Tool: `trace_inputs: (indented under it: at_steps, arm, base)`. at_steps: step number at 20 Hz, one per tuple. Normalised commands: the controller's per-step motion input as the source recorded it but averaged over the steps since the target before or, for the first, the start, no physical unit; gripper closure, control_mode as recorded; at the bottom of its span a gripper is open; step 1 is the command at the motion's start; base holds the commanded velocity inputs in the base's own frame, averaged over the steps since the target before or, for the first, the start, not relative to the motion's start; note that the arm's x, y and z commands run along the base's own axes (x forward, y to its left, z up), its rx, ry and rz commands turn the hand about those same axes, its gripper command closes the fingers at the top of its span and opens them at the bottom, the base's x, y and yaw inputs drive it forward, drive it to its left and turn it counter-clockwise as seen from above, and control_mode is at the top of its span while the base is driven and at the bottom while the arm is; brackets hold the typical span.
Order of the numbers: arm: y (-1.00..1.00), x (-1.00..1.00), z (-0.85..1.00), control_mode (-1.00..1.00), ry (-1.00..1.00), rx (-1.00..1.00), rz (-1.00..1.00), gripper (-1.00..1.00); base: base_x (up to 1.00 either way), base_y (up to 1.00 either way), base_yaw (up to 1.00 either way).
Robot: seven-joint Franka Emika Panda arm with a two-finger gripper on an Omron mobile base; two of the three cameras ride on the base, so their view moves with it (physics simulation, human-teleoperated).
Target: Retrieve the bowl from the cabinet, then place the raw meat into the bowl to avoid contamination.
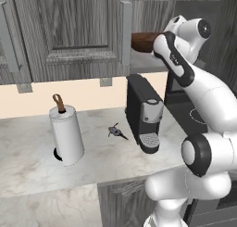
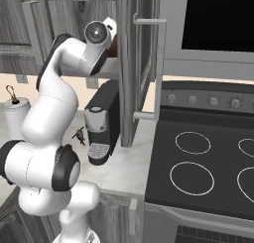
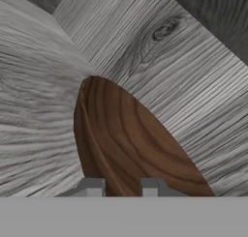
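Note:
The dark-brown wooden bowl (image 3: 131, 144) lies in the open cabinet (image 1: 83, 31), tilted in the hand view. Its rim runs between my two finger tips. My gripper (image 3: 121, 185) is still open around that rim. From the left base, the bowl (image 1: 142, 41) shows over the cabinet shelf, just left of my wrist. From the right base only a brown sliver of the bowl (image 2: 113, 46) shows behind my hand, beside the open cabinet door (image 2: 130, 63). The raw meat (image 1: 116, 131), a tiny dark lump, lies on the counter left of the coffee machine (image 1: 144, 112). The raw meat (image 2: 78, 136) also shows past my arm.
A white paper-towel roll (image 1: 67, 133) stands on the marble counter (image 1: 28, 166) at the left. The coffee machine (image 2: 101, 120) sits directly under the open cabinet. A black stove (image 2: 208, 162) with its ring burners lies to the right, with a dark panel (image 2: 218, 19) above it.

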Motion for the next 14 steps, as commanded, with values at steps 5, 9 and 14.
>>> trace_inputs:
  at_steps: [5, 9, 14]
  arm:
    - [0.0, -0.24, 0.03, -1.0, -0.02, 0.0, 0.0, 1.0]
    - [0.0, -0.26, 0.08, -1.0, -0.02, 0.0, 0.0, 1.0]
    - [0.0, -0.3, 0.1, -1.0, -0.02, 0.0, 0.0, 1.0]
  base:
    - [0.0, 0.0, 0.0]
    - [0.0, 0.0, 0.0]
    - [0.0, 0.0, 0.0]
